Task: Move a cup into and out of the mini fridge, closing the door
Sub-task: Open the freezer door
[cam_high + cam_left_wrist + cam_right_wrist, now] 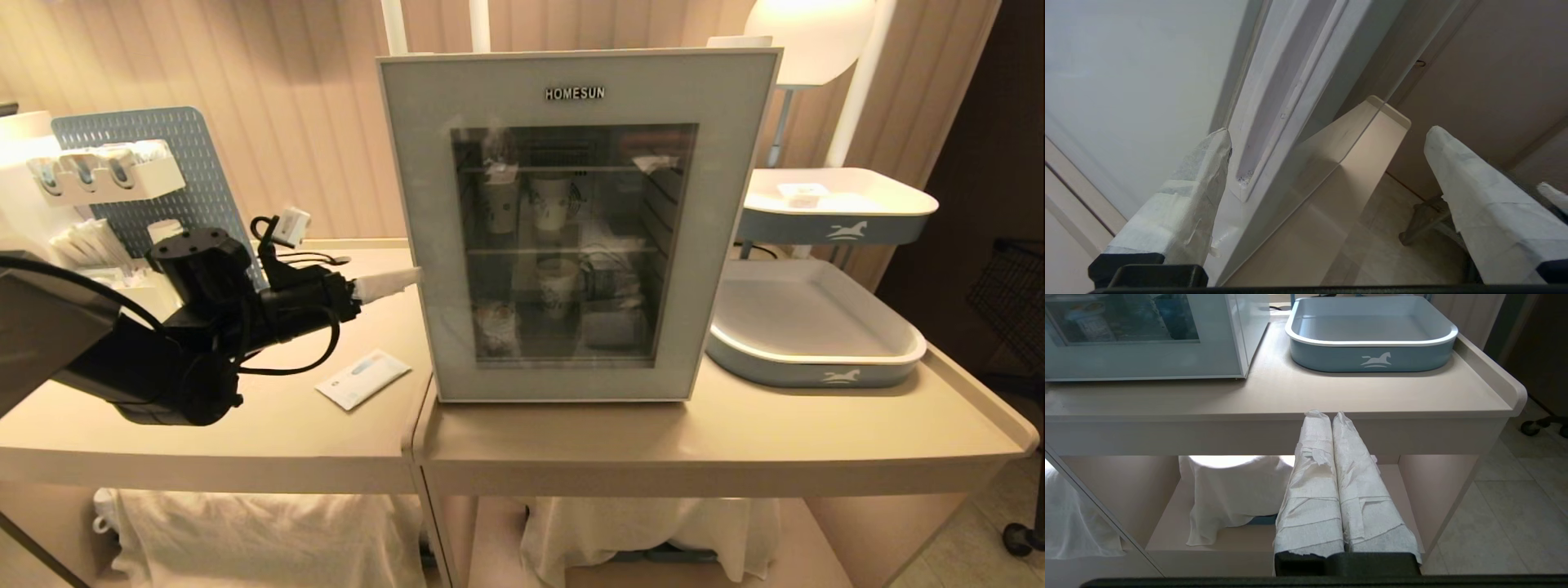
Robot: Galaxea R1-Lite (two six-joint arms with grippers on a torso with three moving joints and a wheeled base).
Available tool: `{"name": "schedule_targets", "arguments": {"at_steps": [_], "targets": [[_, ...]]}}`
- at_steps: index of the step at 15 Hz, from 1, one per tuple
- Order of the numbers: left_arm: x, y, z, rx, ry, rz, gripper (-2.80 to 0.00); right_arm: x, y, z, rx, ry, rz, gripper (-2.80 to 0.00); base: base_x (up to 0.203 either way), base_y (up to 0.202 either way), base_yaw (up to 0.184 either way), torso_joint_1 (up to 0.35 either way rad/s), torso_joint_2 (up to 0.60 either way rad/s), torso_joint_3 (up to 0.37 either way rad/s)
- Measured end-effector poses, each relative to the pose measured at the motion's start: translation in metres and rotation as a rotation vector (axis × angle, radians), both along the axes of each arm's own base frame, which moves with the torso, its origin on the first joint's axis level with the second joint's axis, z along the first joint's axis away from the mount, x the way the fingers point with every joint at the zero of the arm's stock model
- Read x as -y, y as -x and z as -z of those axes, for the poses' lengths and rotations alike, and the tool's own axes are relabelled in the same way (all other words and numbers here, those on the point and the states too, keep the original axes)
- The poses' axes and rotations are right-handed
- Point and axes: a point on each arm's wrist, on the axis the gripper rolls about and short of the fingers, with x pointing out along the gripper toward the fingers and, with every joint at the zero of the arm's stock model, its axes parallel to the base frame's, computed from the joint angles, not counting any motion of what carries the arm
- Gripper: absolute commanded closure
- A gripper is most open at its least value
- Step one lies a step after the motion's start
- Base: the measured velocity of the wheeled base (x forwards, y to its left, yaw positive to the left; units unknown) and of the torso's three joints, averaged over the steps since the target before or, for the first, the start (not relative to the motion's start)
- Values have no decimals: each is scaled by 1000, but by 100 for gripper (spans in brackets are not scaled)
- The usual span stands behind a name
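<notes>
Fingers spread wide on the left gripper [404, 280], left of centre, its taped tips at the mini fridge [571, 224] by the edge of the shut door [424, 204]. Right gripper [1330, 416] hangs low, pads pressed together. The cups I can pick out inside the fridge.

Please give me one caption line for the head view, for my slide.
Open left gripper reaches the left edge of the closed door of the mini fridge; paper cups inside.
</notes>
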Motion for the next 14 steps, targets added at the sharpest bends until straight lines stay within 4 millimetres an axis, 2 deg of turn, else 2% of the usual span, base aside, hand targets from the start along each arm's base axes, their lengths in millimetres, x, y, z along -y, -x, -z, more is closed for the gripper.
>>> {"name": "schedule_targets", "arguments": {"at_steps": [5,14], "targets": [[1,5,-4,1,70,35,-280,0,0,0,1,0,0,0,0,0,0,0,0,0],[18,2,17,-45,77,81,-280,0,0,0,2,0,1,0,0,0,0,0,0,0]]}}
